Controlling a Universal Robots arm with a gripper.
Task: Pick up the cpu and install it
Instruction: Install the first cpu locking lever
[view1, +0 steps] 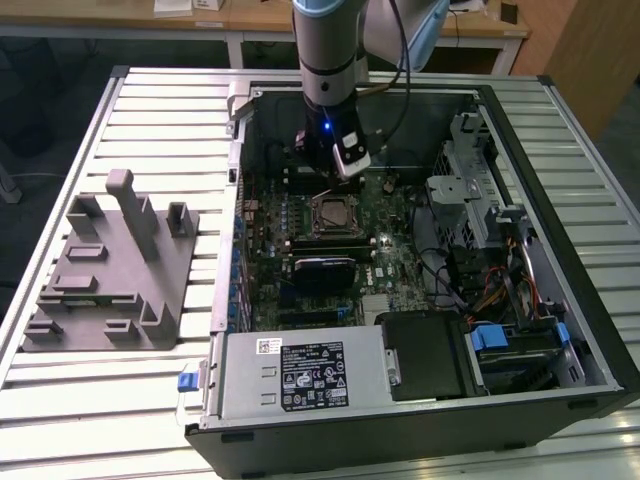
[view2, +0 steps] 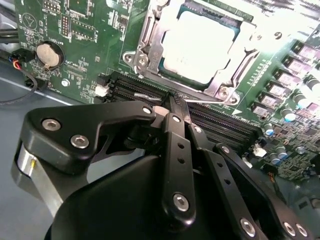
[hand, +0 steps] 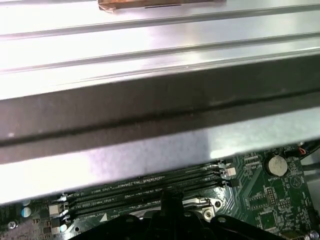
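The cpu (view2: 200, 47), a pale silvery square, lies flat inside the metal-framed socket (view2: 145, 55) on the green motherboard (view2: 85, 30). In the exterior view the cpu (view1: 331, 211) sits mid-board inside the open computer case. My gripper (view2: 173, 104) hangs just above the memory slots (view2: 135, 90) beside the socket, its black fingers (view2: 176, 150) drawn together with nothing between them. In the exterior view the gripper (view1: 322, 172) is over the board just behind the socket. Its dark tips (hand: 167, 196) also appear in the first wrist view, close to the case wall (hand: 150, 105).
A grey plastic block fixture (view1: 110, 265) stands on the slatted table at the exterior view's left. The case holds a power supply (view1: 300, 370) in front, a drive cage (view1: 470, 200) and cables at the right. A coin battery (view2: 47, 54) sits on the board.
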